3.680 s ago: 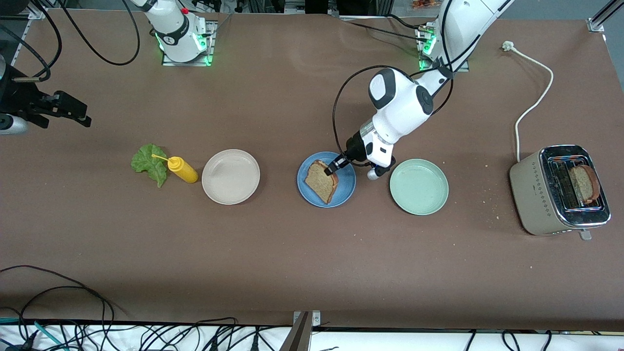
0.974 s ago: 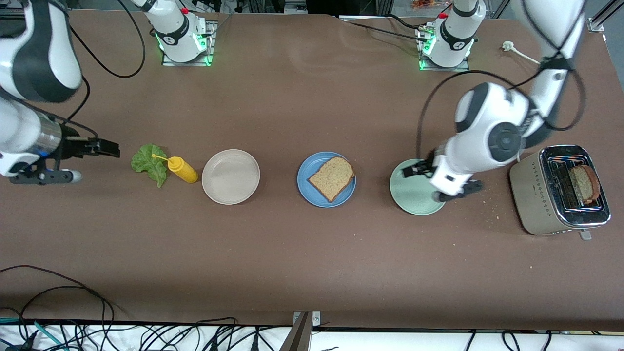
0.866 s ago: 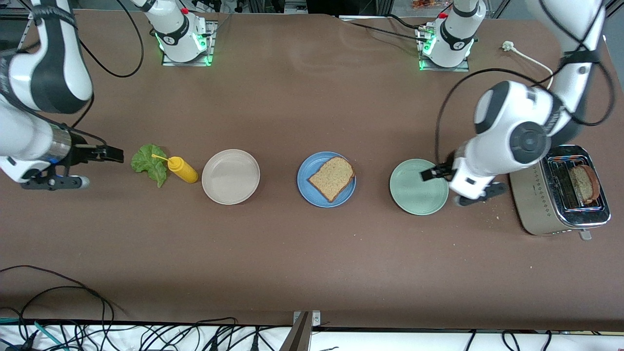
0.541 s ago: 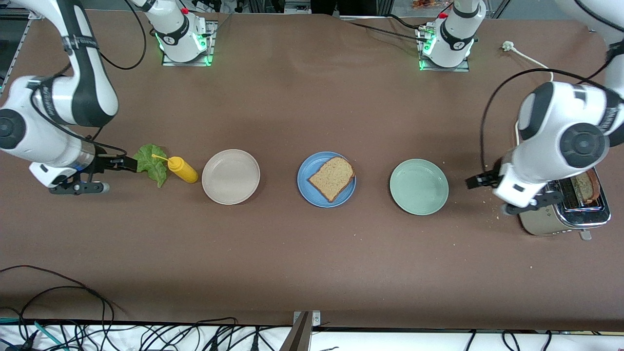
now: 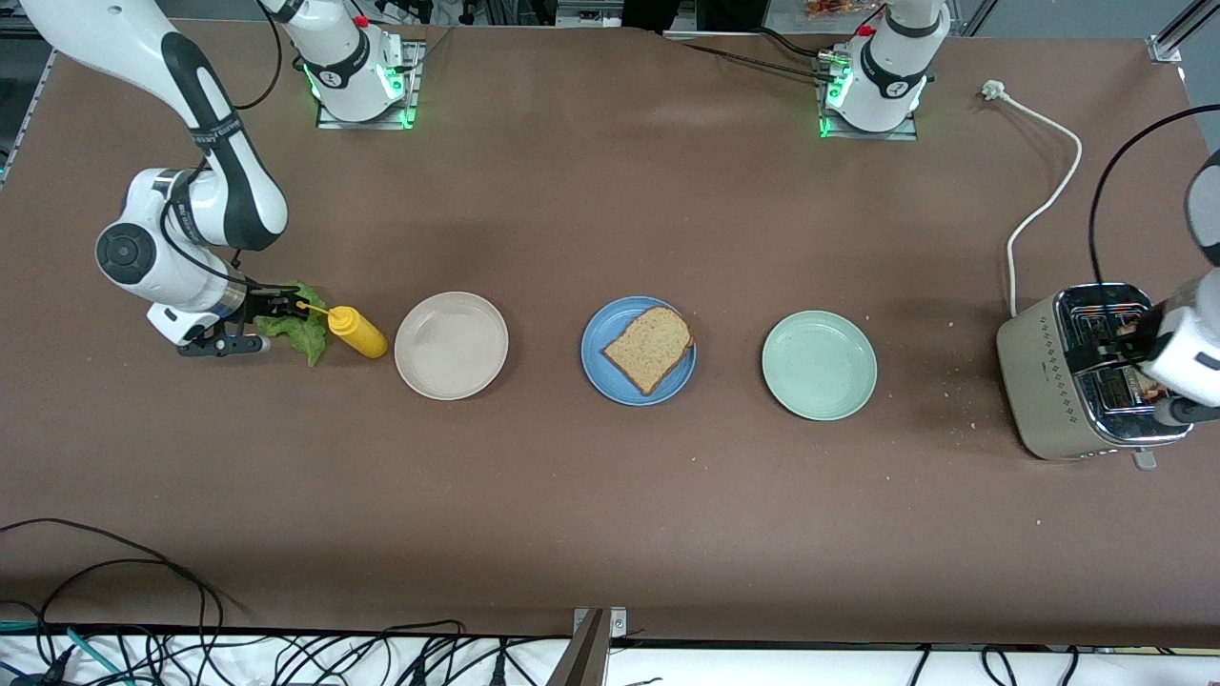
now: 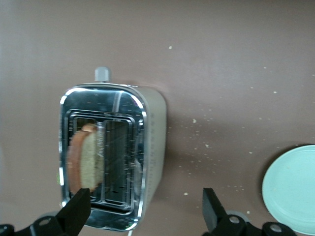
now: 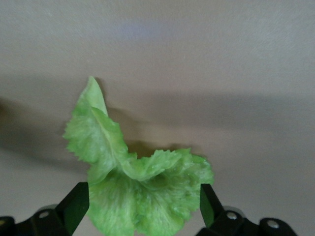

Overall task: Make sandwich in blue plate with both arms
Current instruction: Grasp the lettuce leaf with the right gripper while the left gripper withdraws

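Front view: the blue plate [image 5: 599, 381] sits at mid-frame with one bread slice [image 5: 648, 348] on it. At frame left the right gripper [image 5: 277, 307], fingers spread, straddles the lettuce leaf [image 5: 303, 333] beside the mustard bottle [image 5: 356, 331]. The leaf looks light, limp and tearable; a pinch on its thick rib should suit. At frame right the left gripper [image 6: 145, 209], released, hovers over the toaster [image 5: 1058, 381], whose stiff, crumbly toast [image 6: 87, 164] offers its top edge.

Yellow mustard bottle [image 5: 355, 330], beige-white plate [image 5: 451, 380], pale green plate [image 5: 819, 365], toaster [image 5: 1044, 381]
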